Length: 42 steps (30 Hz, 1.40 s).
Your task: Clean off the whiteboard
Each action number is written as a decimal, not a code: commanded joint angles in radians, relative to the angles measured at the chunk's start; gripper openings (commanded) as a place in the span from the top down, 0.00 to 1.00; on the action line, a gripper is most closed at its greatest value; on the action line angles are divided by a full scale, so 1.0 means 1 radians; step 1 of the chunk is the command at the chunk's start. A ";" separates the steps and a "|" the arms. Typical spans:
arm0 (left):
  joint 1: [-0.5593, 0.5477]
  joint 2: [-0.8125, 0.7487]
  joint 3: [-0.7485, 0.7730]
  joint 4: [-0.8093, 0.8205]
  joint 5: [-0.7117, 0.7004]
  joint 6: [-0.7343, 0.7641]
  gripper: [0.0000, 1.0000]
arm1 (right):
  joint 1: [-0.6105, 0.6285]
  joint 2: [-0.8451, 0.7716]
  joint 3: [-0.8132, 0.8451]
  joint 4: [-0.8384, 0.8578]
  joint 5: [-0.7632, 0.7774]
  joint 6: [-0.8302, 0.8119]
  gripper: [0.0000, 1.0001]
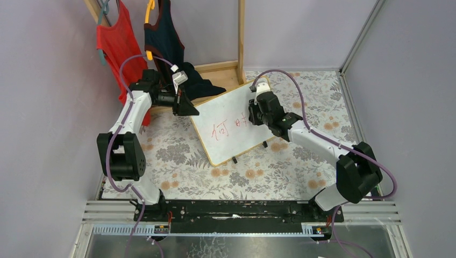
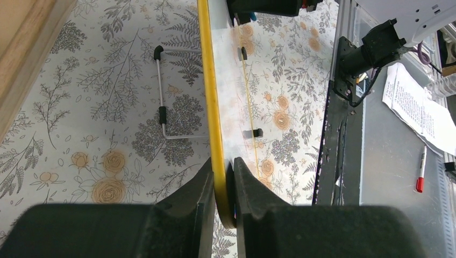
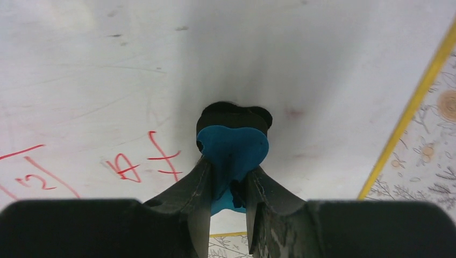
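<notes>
The whiteboard (image 1: 239,141) stands tilted mid-frame in the top view on the floral table (image 1: 177,161), red characters (image 1: 226,129) on its face; the left claw (image 2: 223,174) is clamped on its yellow frame (image 2: 207,80) at the upper-left corner; the right claw (image 3: 228,174) pinches a blue eraser (image 3: 232,145) pressed against the board's upper right; a red shirt (image 1: 115,43) and dark garment (image 1: 166,37) hang from a wooden rack (image 1: 241,32) behind, upper left

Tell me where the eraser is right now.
In the right wrist view, the blue eraser sits clamped in the right gripper, against the whiteboard just right of the red characters.
</notes>
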<state>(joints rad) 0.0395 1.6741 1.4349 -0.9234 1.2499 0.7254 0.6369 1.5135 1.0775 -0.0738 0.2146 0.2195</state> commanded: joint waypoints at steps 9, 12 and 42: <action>-0.071 0.149 0.175 -0.199 -0.082 0.222 1.00 | 0.051 0.026 0.076 0.040 -0.185 -0.007 1.00; -0.079 0.151 0.186 -0.200 -0.083 0.219 1.00 | 0.073 0.037 0.086 0.042 -0.203 -0.004 1.00; -0.083 0.210 0.302 -0.345 -0.132 0.343 1.00 | -0.033 -0.005 0.089 -0.071 0.122 -0.036 1.00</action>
<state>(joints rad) -0.0128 1.8584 1.7199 -1.2354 1.1942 0.9398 0.6201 1.5303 1.1473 -0.1448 0.2649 0.2031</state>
